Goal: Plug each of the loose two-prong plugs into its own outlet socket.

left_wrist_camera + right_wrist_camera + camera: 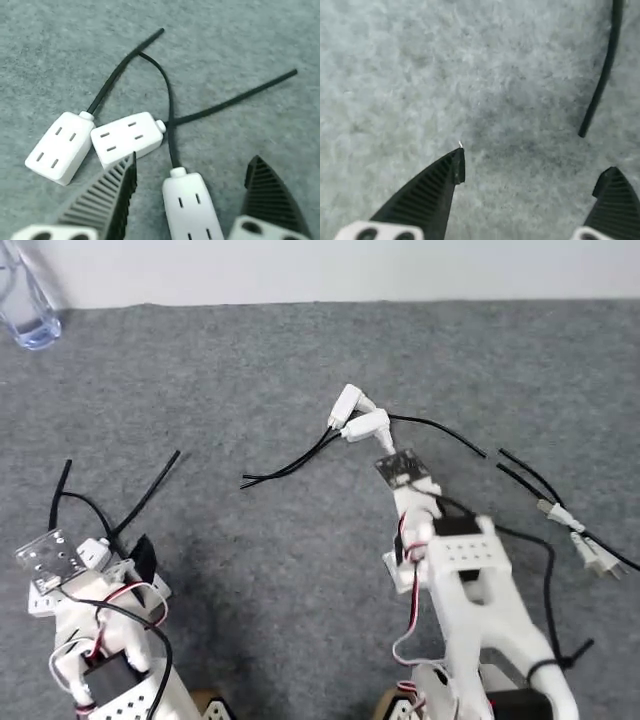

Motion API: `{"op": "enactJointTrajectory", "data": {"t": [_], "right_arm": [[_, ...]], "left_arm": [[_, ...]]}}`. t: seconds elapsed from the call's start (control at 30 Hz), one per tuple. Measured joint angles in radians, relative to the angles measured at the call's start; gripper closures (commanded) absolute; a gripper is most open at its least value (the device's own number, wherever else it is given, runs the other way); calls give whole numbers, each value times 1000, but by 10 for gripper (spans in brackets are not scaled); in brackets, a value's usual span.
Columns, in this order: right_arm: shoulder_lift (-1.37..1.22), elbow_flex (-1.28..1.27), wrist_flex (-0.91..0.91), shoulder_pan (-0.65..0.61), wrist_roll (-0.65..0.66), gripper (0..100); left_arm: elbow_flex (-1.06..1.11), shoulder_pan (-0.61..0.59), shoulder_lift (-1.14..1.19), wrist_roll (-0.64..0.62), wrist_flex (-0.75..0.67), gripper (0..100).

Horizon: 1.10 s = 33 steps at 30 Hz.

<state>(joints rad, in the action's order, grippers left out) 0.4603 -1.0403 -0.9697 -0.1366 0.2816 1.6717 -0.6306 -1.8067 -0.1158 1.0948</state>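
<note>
Three white outlet sockets lie on the grey carpet in the left wrist view: one (57, 150), one (127, 137), and one (192, 207) between the fingers of my left gripper (195, 159), which is open and not touching it. Two white sockets (345, 405) (365, 426) on black cords, each with a plug in it, lie side by side mid-table. Three loose plugs (556, 512) (598, 560) lie at the right. My right arm (460, 550) stands just short of the middle sockets. Its gripper (536, 162) is open over bare carpet, near a black cord end (605, 75).
A clear plastic bottle (25, 310) stands at the far left corner by the white wall. Loose black cord ends (150, 485) trail from the sockets, and others (285, 468) from the middle pair. Open carpet (250, 570) lies between the two arms.
</note>
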Motion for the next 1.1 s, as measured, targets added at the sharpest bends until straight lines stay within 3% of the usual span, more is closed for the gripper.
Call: {"op": "enactJointTrajectory", "data": {"t": [0.43,0.53,0.8,0.93,1.1], "right_arm": [[25,-114,135,0,-8,608],[25,-114,140,0,-8,608],[25,-114,152,0,-8,608],[25,-114,153,0,-8,608],[25,-114,153,-2,-8,608]], "left_arm": [[-25,-14,0,236,46,672],[-144,-44,0,316,29,673],[-698,-58,-2,374,25,673],[-937,-58,-2,359,25,673],[-1062,-57,152,279,25,673]]}}
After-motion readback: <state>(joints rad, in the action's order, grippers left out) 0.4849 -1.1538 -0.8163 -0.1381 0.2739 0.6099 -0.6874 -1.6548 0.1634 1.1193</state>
